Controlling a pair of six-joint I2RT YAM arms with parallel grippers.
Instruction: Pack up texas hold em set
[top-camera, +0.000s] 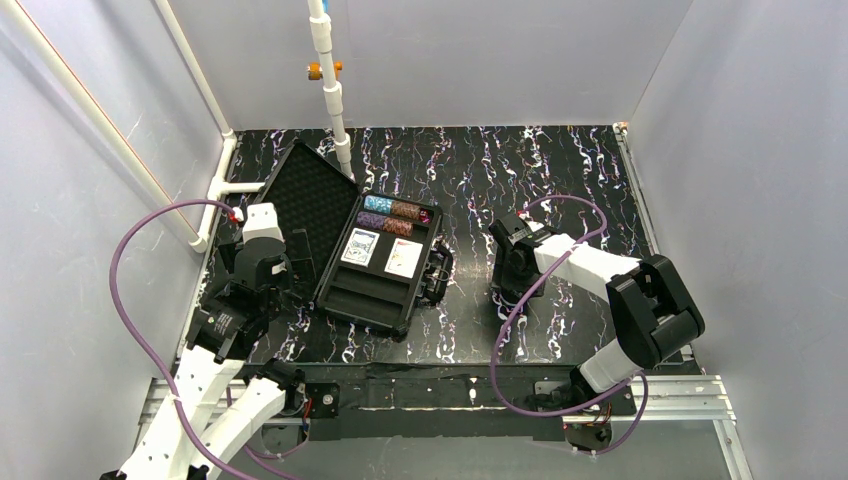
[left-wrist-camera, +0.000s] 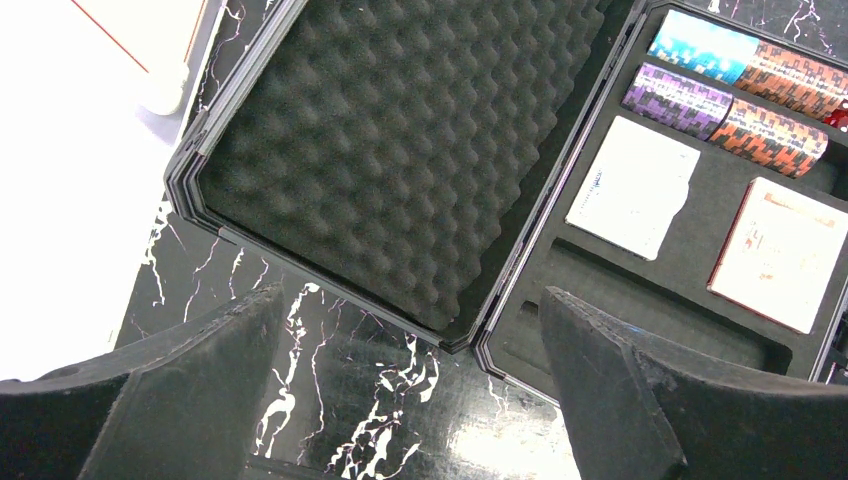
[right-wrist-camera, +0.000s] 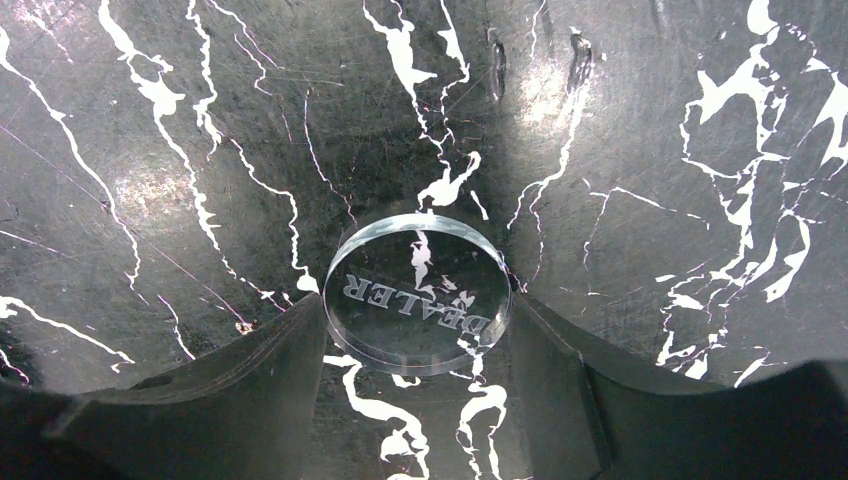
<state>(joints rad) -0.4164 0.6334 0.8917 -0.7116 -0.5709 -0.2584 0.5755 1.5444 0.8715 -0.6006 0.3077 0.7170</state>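
Observation:
The black case lies open; its foam-lined lid (top-camera: 310, 200) is back on the left and its moulded tray (top-camera: 372, 300) is on the right. The tray holds teal (top-camera: 378, 204), purple (top-camera: 371, 219) and brown (top-camera: 405, 210) chip stacks and two card decks (top-camera: 360, 247) (top-camera: 404, 258). In the left wrist view the lid (left-wrist-camera: 400, 150) and tray (left-wrist-camera: 640, 290) meet at the hinge. My left gripper (left-wrist-camera: 410, 295) is open and empty above the table by the case's near hinge corner. My right gripper (right-wrist-camera: 418, 300) is shut on a clear round disc marked DEALER (right-wrist-camera: 415, 275), right of the case (top-camera: 508, 285).
The case's handle (top-camera: 440, 270) sticks out from the tray's right side toward the right arm. A white pipe (top-camera: 330, 90) hangs down behind the lid. White walls enclose the black marbled table (top-camera: 560, 180) on three sides.

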